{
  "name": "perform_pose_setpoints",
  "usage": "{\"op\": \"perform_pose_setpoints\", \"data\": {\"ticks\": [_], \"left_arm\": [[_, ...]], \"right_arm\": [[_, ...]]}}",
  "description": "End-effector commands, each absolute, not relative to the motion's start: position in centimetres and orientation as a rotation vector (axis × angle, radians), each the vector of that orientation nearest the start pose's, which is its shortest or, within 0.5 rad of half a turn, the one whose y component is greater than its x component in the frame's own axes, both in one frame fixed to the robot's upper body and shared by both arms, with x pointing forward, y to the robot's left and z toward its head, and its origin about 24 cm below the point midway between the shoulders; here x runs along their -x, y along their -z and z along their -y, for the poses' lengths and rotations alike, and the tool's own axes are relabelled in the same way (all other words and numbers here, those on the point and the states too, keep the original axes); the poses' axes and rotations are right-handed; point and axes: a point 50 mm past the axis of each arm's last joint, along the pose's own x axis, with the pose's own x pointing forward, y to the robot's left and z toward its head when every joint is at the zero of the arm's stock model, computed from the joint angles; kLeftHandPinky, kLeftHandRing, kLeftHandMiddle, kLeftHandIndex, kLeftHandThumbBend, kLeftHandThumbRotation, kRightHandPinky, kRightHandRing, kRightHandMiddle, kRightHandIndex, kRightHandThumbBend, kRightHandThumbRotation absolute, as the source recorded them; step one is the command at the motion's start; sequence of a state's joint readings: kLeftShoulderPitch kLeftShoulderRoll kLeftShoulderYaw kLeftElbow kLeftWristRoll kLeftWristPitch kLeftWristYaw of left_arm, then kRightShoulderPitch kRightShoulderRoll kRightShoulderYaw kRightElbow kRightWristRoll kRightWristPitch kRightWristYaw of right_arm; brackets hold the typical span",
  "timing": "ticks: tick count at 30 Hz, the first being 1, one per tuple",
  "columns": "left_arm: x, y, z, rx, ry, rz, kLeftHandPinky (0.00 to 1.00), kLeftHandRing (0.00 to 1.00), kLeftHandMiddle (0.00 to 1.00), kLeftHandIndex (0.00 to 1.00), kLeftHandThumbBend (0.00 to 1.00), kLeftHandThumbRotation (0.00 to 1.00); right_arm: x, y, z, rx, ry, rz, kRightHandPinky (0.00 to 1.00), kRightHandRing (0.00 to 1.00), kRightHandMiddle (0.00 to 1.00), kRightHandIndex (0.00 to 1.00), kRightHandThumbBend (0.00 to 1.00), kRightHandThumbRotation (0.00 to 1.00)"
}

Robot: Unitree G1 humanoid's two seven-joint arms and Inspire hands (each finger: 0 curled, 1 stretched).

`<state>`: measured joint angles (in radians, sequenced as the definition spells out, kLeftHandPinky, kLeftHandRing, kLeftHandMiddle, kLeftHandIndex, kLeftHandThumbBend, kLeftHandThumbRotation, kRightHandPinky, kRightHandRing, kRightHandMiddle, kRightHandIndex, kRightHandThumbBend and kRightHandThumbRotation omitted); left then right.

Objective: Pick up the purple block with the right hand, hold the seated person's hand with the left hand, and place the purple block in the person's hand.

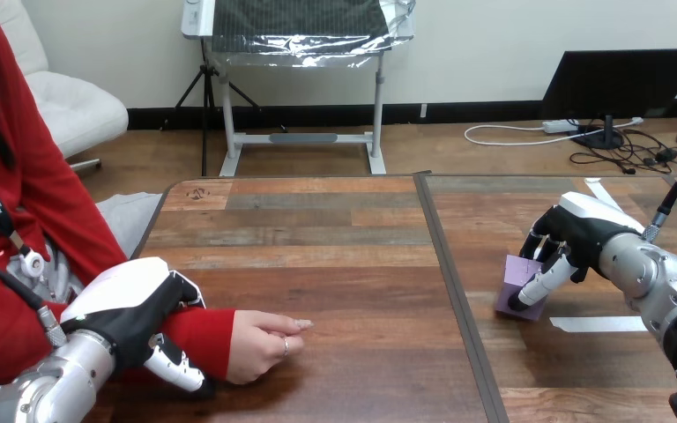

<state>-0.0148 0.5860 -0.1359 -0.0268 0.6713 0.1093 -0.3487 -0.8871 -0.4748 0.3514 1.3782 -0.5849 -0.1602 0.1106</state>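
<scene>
At about 8 o'clock in the view, the robot's left hand [132, 308] is closed over the person's red-sleeved wrist, fingers curled across the top and thumb on the near side. Just to its right the person's hand [260, 345] rests on the wooden table [344, 264], knuckles up and fingers loosely folded, pointing toward 3 o'clock. Well apart, past the table's dark centre seam at about 4 o'clock, the purple block [517, 270] stands on the table, its long axis roughly upright. The right hand [582, 233] reaches in from 3 o'clock and is closed on the block, fingers behind it and thumb across its front. From the block the person's hand lies toward 8 o'clock, so the carry likely runs leftward across the seam, and the folded palm would probably have to open first
</scene>
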Motion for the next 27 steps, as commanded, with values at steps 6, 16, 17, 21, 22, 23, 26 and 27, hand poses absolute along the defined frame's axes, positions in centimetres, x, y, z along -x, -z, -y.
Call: {"op": "perform_pose_setpoints", "data": {"ticks": [6,16,17,21,22,23,26,27], "left_arm": [[-26.1,-7.1,-22.9,-1.203,0.293,-0.115,0.28,0.35,0.43,0.43,0.82,0.0],[-26.1,-7.9,-23.2,-1.194,0.257,-0.09,0.28,0.35,0.43,0.43,0.79,0.0],[-26.1,-7.9,-23.2,-1.191,0.253,-0.088,0.28,0.34,0.43,0.43,0.79,0.0],[-26.1,-8.2,-23.2,-1.185,0.244,-0.072,0.28,0.34,0.43,0.43,0.78,0.0],[-26.1,-8.3,-23.2,-1.182,0.242,-0.066,0.28,0.34,0.43,0.43,0.78,0.0],[-26.1,-8.4,-23.2,-1.18,0.241,-0.063,0.27,0.34,0.43,0.43,0.78,0.0],[-26.2,-8.6,-23.2,-1.174,0.238,-0.052,0.27,0.34,0.43,0.43,0.78,0.0],[-26.2,-8.6,-23.2,-1.173,0.238,-0.05,0.27,0.34,0.43,0.43,0.78,0.0]], "right_arm": [[-37.8,-6.7,24.3,1.191,-0.199,-0.372,0.46,0.5,0.53,0.51,0.79,0.0],[-37.9,-6.8,24.2,1.201,-0.207,-0.366,0.48,0.51,0.54,0.53,0.79,0.0],[-37.9,-6.8,24.2,1.201,-0.207,-0.365,0.48,0.51,0.54,0.53,0.79,0.0],[-37.9,-6.8,24.2,1.196,-0.211,-0.358,0.48,0.51,0.54,0.53,0.79,0.0],[-37.9,-6.8,24.1,1.191,-0.21,-0.357,0.48,0.51,0.54,0.52,0.79,0.0],[-37.9,-6.8,24.1,1.187,-0.208,-0.356,0.48,0.5,0.54,0.52,0.79,0.0],[-37.9,-6.9,24.0,1.186,-0.209,-0.353,0.47,0.5,0.53,0.52,0.79,0.0],[-38.0,-6.9,24.0,1.187,-0.209,-0.352,0.47,0.5,0.53,0.52,0.79,0.0]]}}
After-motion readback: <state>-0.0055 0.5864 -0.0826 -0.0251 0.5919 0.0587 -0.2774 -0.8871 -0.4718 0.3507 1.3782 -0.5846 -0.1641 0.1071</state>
